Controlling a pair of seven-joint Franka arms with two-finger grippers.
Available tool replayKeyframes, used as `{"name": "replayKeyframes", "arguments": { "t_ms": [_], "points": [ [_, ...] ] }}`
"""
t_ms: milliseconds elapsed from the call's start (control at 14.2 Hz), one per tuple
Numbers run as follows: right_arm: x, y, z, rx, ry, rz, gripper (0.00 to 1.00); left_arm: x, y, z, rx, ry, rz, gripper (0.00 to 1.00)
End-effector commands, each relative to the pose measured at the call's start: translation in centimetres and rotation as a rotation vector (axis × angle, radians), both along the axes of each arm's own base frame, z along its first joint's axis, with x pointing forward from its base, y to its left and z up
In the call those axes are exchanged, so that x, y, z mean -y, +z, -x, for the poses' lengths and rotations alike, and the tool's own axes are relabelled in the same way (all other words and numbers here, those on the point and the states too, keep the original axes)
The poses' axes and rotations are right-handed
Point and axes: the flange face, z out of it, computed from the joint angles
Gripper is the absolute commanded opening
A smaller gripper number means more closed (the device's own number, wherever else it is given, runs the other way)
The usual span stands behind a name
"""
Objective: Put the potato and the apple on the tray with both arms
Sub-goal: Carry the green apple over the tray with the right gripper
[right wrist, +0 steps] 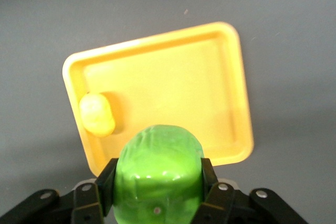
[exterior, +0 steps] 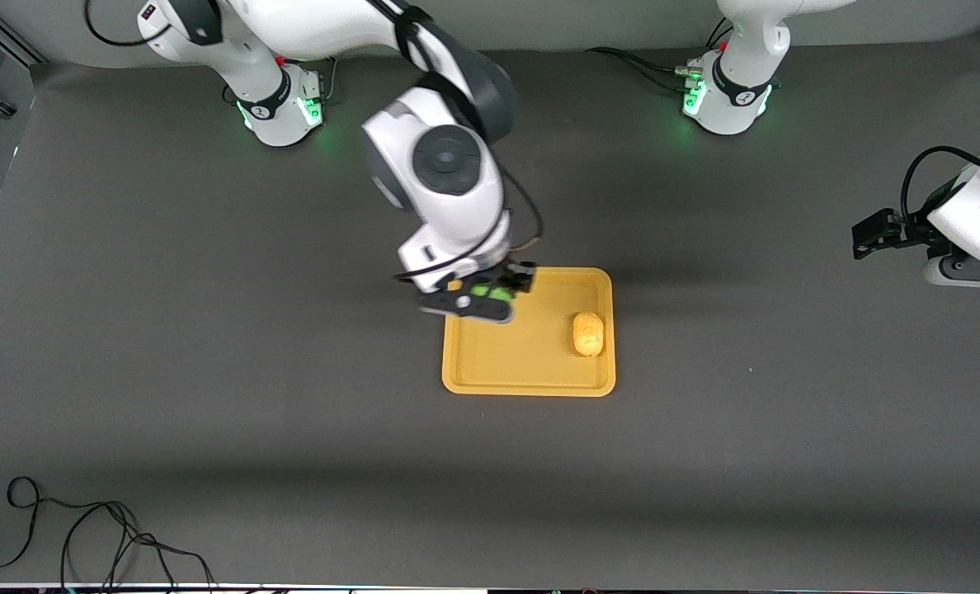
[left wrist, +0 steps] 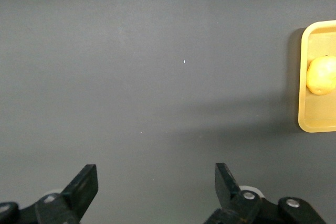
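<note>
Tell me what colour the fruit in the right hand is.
Bright green; the apple, shut in the right hand, shows best in the right wrist view.

The dark grey table (exterior: 209,371) carried the yellow-orange tray (exterior: 506,375) near its middle, while loose black cables (exterior: 86,536) (a tangled loop) lay at the near edge toward the right arm's end.

Bright green apple (right wrist: 157,174), yellow-orange tray (exterior: 498,367), yellowish-tan potato (exterior: 588,333)

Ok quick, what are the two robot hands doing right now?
Left gripper: open, holding nothing, over bare table at the left arm's end.
Right gripper: shut on the apple, over the tray.
</note>
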Motion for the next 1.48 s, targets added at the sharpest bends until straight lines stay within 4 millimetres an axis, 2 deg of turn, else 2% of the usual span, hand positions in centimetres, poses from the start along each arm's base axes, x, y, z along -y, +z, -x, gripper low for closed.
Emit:
{"name": "replayKeyframes", "arguments": {
  "t_ms": [0,141,352,493,775,845,915,986,1056,1197,1338,1408],
  "points": [
    [-3.0,-5.6,0.3,0.028,-0.015,0.020,0.35,0.0,0.5,0.1,-0.011,-0.018,0.000,1.00],
    [-3.6,-10.4,-0.2,0.051,-0.027,0.043,0.35,-0.1,0.5,0.1,-0.013,-0.018,0.001,1.00],
    [-3.8,-15.2,-0.7,0.068,-0.027,0.044,0.35,0.0,0.4,0.1,-0.018,-0.019,0.001,1.00],
    [-3.9,-17.4,-0.9,0.084,-0.026,0.038,0.35,0.0,0.3,0.2,-0.027,-0.019,0.000,1.00],
    [-3.4,-20.2,-1.3,0.104,-0.018,0.064,0.36,0.0,0.3,0.3,-0.030,-0.019,0.000,1.00],
    [-3.1,-20.8,-1.5,0.106,-0.023,0.064,0.38,0.0,0.2,0.3,-0.033,-0.019,0.000,1.00],
    [-3.0,-21.3,-1.4,0.102,-0.025,0.069,0.47,0.1,0.1,0.4,-0.034,-0.020,0.000,1.00],
    [-2.9,-21.5,-1.4,0.103,-0.027,0.068,0.76,0.2,0.1,0.4,-0.036,-0.020,0.000,1.00],
    [-2.8,-21.7,-1.4,0.102,-0.028,0.069,1.00,0.2,0.1,0.4,-0.036,-0.022,0.000,1.00],
    [-3.0,-19.9,-1.5,0.105,-0.028,0.060,1.00,0.2,0.1,0.4,-0.036,-0.020,0.000,1.00],
    [-2.8,-14.9,-1.3,0.079,-0.032,0.068,1.00,0.2,0.0,0.4,-0.042,-0.021,0.000,1.00],
    [-2.4,-11.4,-1.2,0.064,-0.037,0.069,1.00,0.2,0.0,0.5,-0.044,-0.021,0.000,1.00]
  ]
}}
